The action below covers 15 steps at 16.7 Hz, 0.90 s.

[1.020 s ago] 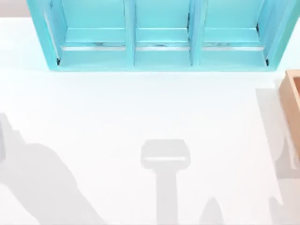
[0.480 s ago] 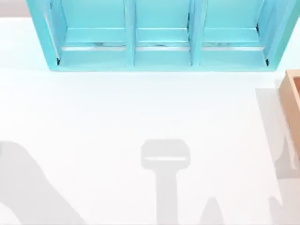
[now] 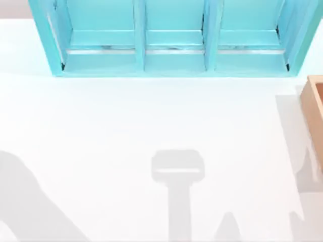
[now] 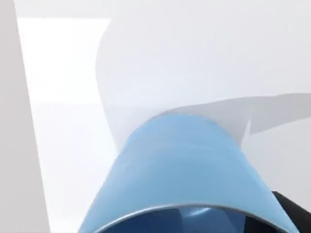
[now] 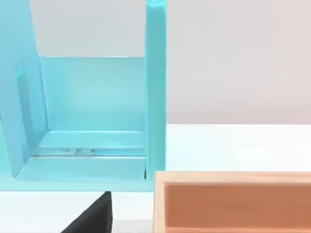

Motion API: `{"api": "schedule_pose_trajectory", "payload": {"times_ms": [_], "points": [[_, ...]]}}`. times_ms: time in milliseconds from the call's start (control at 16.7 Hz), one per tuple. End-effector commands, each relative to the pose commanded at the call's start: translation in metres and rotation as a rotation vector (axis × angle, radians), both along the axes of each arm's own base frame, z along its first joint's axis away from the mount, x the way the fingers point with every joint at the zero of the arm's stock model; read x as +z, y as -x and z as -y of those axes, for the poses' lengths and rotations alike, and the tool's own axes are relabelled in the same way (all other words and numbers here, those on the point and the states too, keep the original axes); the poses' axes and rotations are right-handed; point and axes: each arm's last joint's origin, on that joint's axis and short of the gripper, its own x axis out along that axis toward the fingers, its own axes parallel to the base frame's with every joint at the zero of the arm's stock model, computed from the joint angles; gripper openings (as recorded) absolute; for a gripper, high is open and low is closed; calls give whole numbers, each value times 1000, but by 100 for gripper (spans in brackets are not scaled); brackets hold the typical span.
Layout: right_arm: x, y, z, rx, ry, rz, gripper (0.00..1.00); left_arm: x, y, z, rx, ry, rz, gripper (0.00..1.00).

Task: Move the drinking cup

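The drinking cup is a plain blue cup seen from very close in the left wrist view. Its rim is nearest the camera and its tapered side points away over the white table. A dark finger of my left gripper rests against the cup's rim, so the gripper looks shut on the cup. In the right wrist view, a dark part of my right gripper hangs in front of the turquoise cabinet.
The turquoise cabinet, with three open compartments, spans the table's back edge. A wooden box sits at the right edge, also seen as the wooden box. Arm shadows lie at the front left and front right.
The left arm's shadow at the table's front left has slid left and toward the front edge. Cabinet, box and the right shadow have stayed put.
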Motion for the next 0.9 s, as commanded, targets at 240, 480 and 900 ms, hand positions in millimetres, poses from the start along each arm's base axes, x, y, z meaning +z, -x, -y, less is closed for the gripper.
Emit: {"api": "schedule_pose_trajectory", "payload": {"times_ms": [240, 480, 900], "points": [[0, 0, 0, 0, 0, 0, 100, 0, 0, 0, 0, 0, 0, 53], [0, 0, 0, 0, 0, 0, 100, 0, 0, 0, 0, 0, 0, 83], [0, 0, 0, 0, 0, 0, 100, 0, 0, 0, 0, 0, 0, 100]]}}
